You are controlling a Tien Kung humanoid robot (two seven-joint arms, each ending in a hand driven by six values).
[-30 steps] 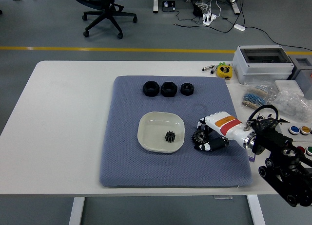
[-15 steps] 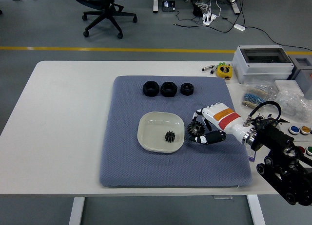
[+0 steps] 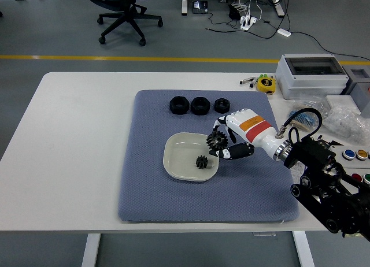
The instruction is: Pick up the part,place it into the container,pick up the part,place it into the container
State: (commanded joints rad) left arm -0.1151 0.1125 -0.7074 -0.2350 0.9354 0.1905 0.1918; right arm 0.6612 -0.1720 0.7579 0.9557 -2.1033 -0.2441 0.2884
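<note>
Gear (image 3: 217, 141) clamped in the right hand (image 3: 230, 141), fingers curled around its toothed rim, and it hangs right over the near-side lip of the white container (image 3: 176, 144), which sits on the blue mat (image 3: 150, 192) just ahead of the fingertips with one small gear (image 3: 201, 162) already lying inside, slightly below and beyond the hand. To finish this well I'd carry it a touch further past the lip toward the dish's open middle, lower close to the floor, then spread the fingers gently so the gear drops flat beside the first one rather than clipping the rim or landing on top. Three black nuts (image 3: 198, 105) wait well beyond the hand at the mat's far edge.
</note>
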